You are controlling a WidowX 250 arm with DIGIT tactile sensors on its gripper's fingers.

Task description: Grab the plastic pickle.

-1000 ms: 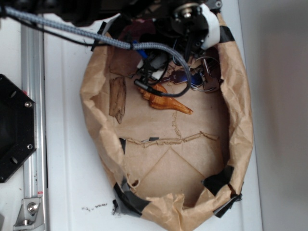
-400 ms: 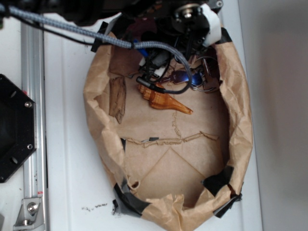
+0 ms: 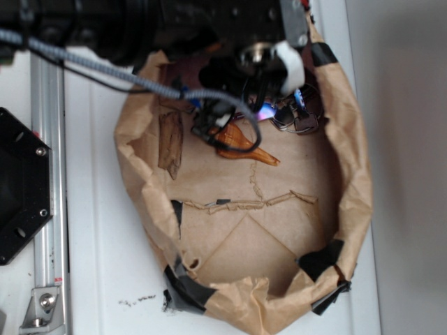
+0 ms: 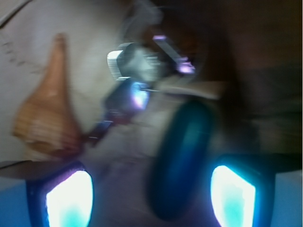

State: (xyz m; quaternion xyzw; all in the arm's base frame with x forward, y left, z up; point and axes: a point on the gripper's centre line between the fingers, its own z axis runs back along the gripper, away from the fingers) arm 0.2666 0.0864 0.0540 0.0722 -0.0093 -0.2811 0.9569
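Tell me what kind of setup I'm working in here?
Probably a lab tabletop rig, not a home: a taped brown paper bin on a white table beside a metal rail, holding test props: seashell, keys, plastic pickle.

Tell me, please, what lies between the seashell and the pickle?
The bunch of keys lies between the seashell on the left and the dark pickle on the right. The wrist view shows this, though blurred.

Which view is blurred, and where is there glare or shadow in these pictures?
Wrist view: strongly blurred throughout; the fingertips glow blown-out cyan-white, and the pickle, seashell and keys are smeared. Exterior view: mostly sharp, though the arm at the top is soft and darkens the bag's upper part.
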